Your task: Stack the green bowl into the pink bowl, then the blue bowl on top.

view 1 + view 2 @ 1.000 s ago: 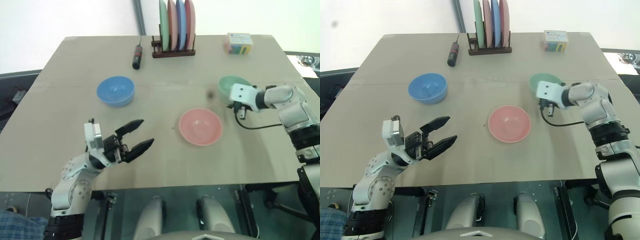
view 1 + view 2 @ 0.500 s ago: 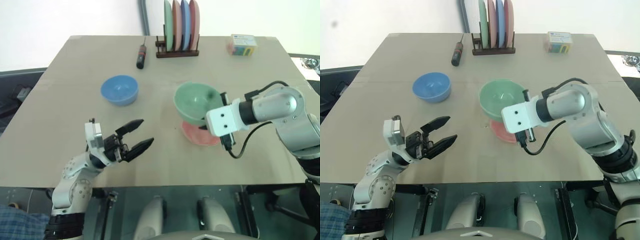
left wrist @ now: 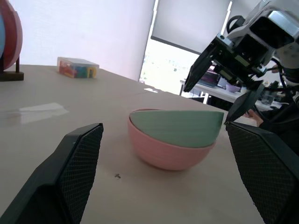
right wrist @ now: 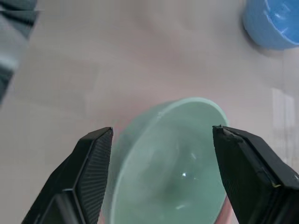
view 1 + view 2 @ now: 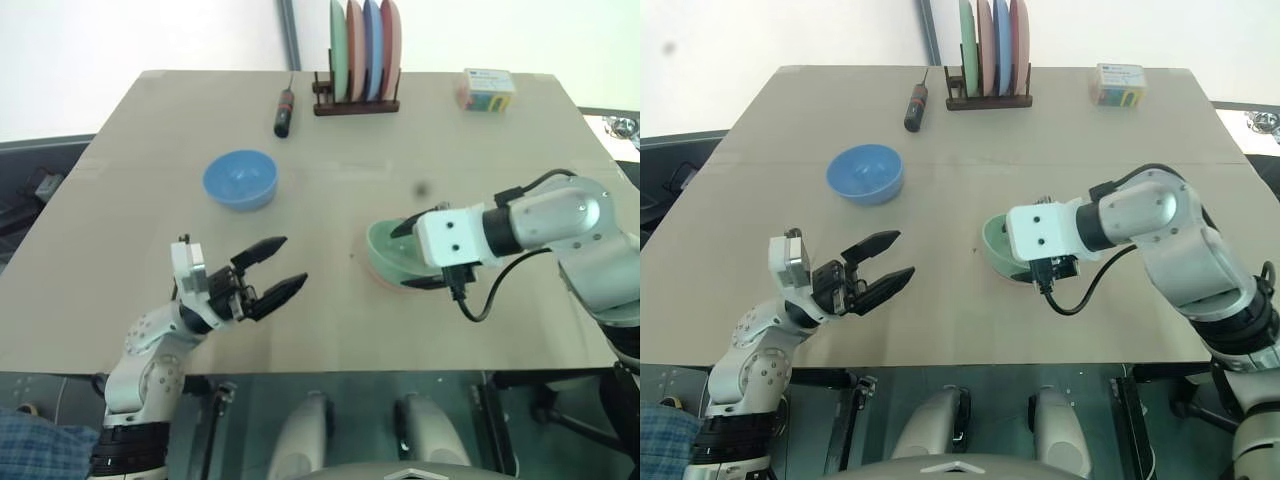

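Both arms are built of rounded silver-grey metal segments joined by black bands. The left gripper (image 5: 278, 270) has two black, tapered fingers with a fine cross-hatched texture on their pads, mounted on a black block; a small white rectangular housing sits behind that block. The right gripper (image 5: 412, 255) carries a white boxy housing marked with small dark screw holes, and a black cable loops from it back toward the forearm.
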Controlling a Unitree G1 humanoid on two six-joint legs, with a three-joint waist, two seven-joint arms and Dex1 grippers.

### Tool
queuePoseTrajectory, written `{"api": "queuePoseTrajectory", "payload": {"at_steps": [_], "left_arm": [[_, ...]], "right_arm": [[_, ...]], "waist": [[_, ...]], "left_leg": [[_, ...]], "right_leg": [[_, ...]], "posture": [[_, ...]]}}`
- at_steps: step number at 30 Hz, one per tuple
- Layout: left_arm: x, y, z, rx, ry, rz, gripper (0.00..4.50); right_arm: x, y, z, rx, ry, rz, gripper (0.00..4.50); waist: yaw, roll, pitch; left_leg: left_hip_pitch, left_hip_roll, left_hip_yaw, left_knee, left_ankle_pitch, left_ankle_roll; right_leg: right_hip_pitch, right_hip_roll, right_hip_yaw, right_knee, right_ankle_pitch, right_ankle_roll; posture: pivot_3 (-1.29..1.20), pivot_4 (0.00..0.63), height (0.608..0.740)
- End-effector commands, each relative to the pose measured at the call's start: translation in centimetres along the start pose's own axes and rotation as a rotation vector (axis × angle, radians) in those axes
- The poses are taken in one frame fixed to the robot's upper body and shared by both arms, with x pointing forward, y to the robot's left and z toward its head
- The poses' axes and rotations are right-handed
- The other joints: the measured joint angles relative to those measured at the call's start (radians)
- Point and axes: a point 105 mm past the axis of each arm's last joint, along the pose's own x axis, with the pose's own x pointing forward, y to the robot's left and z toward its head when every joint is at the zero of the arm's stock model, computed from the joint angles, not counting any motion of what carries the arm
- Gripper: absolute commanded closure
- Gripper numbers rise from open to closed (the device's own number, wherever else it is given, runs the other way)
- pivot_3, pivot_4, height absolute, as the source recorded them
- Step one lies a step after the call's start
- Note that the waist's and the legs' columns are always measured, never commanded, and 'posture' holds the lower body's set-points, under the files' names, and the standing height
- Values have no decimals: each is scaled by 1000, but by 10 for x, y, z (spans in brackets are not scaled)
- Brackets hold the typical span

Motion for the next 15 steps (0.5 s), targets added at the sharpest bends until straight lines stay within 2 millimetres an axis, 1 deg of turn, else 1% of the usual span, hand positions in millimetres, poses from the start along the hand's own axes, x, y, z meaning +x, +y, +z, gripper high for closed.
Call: {"api": "queuePoseTrajectory", "payload": {"at_steps": [1, 3, 5, 8, 10, 12, 15], "left_arm": [[0, 24, 0, 16, 88, 123, 0], [3, 43, -3, 18, 201, 201, 0], [6, 59, -3, 62, 313, 255, 0], [13, 73, 2, 180, 420, 266, 0], [17, 81, 5, 248, 503, 255, 0], [20, 88, 8, 299, 570, 250, 0], [28, 105, 14, 385, 646, 264, 0]], "right_arm": [[-27, -15, 6, 157, -121, -141, 891], [-46, -21, -4, 279, -200, -235, 891], [-63, -21, -8, 359, -279, -286, 891], [-84, -22, -11, 399, -377, -366, 891], [-96, -17, -15, 436, -433, -392, 891], [-104, -13, -18, 456, -462, -416, 891], [-112, -7, -26, 482, -452, -453, 891]], "waist": [[4, 0, 0], [8, -1, 0], [12, -2, 0], [11, -1, 0], [8, -1, 0], [7, -1, 0], [5, -1, 0]], "left_leg": [[0, 0, -1, 0, 0, 0], [1, 0, -3, 0, 0, 0], [0, -1, -3, 1, 0, 0], [0, -1, -2, 0, 0, 0], [-1, -1, -1, -1, 0, 0], [-1, -1, -1, -2, 0, 0], [-1, -1, 0, -2, 0, 0]], "right_leg": [[1, 0, -1, 0, 0, 0], [4, 0, -4, -1, 0, 0], [5, 0, -7, -2, 0, 0], [5, 0, -6, -3, 0, 0], [5, 0, -6, -3, 0, 0], [5, 0, -6, -4, 0, 0], [4, 1, -6, -4, 0, 0]], "posture": [[0, 150, 740], [0, 150, 740], [0, 150, 740], [0, 150, 740], [0, 150, 740], [0, 150, 740], [0, 150, 740]]}}
